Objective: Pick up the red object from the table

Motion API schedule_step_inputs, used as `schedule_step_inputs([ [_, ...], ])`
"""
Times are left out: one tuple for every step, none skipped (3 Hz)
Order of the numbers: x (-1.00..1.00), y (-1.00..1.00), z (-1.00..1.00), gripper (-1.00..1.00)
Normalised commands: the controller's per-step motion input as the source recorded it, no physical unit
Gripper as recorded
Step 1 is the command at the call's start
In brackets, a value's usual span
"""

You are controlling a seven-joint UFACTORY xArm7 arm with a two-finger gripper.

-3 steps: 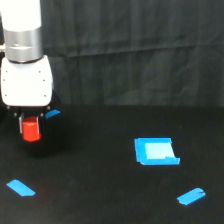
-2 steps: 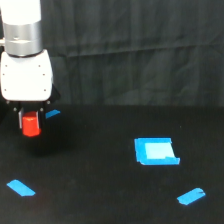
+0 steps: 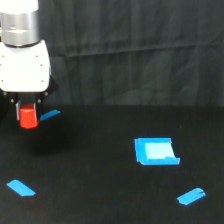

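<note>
The red object (image 3: 28, 116) is a small bright red-orange stubby block hanging above the black table (image 3: 100, 170) at the exterior view's left. My gripper (image 3: 28, 111) is shut on it from above, its dark fingers at either side of the block's top. The white arm housing sits directly over it. A faint shadow lies on the table beneath the block, so it is off the surface.
A blue tape strip (image 3: 50, 115) lies just right of the held block. Another blue strip (image 3: 21, 188) is at the front left, a blue square patch (image 3: 156, 151) at centre right, and a short blue strip (image 3: 191, 196) at the front right. Black cloth hangs behind.
The arm has risen with the red object in the gripper; the block now hangs higher above the table than a second ago.
</note>
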Motion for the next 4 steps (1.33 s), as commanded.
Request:
schedule_step_inputs([
  [0.04,0.18,0.52,-1.0],
  [-0.08,-0.12,0.5,-1.0],
  [-0.02,0.06,0.39,-1.0],
  [0.08,0.18,0.62,-1.0],
])
